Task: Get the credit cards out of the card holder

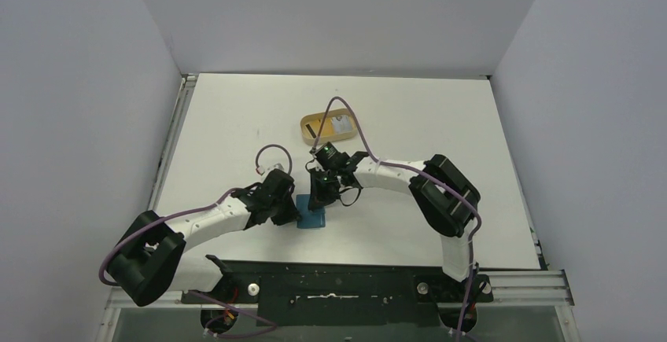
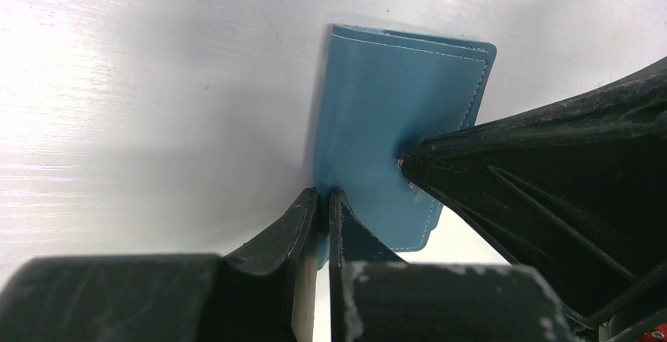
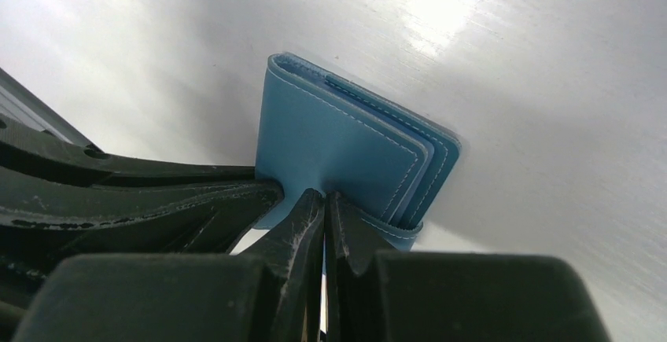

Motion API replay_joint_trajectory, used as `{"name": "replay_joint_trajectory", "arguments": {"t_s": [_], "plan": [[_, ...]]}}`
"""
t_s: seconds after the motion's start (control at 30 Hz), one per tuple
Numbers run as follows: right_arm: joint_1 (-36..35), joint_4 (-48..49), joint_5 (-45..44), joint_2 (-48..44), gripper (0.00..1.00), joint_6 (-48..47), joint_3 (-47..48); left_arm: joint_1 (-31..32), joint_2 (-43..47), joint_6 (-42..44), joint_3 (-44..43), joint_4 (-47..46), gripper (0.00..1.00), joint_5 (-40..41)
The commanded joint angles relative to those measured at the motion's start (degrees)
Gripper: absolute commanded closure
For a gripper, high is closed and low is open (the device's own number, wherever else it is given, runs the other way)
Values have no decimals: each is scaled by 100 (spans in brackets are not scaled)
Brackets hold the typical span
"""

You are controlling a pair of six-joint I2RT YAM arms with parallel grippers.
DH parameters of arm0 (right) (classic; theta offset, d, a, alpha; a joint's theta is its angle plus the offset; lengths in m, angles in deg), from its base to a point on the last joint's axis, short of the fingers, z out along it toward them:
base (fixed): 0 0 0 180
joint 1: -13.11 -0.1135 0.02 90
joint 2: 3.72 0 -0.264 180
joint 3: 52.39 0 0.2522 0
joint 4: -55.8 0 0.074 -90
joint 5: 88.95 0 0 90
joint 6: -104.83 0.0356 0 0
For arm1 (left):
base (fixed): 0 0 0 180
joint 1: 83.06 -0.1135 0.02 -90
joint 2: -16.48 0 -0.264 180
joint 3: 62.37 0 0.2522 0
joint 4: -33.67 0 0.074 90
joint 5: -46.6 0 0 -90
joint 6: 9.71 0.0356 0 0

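My left gripper (image 2: 324,200) and right gripper (image 3: 324,200) each pinch an edge of the folded card holder (image 2: 393,90). It lies between them, by the worktop's (image 1: 236,122) near edge.

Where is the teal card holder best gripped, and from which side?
Grip the card holder by a thin cover edge, coming in low from either side: it lies flat, folded, offering only edges. The left gripper and right gripper are each shut on one.
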Motion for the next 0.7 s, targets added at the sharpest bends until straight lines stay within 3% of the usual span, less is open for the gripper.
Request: {"name": "replay_joint_trajectory", "arguments": {"t_s": [0.0,0.2,0.37,0.67], "plan": [[-140,-268,-581,322,100,-59,294,158,-68,115,-40,-80,100,-169],[-256,-625,-850,491,98,-86,533,165,-38,115,2,-153,100,-187],[-388,-950,-1214,596,87,-129,679,167,-33,148,30,-186,100,-210],[-468,-952,-1635,574,87,194,545,167,33,205,48,-241,100,-219]]}}
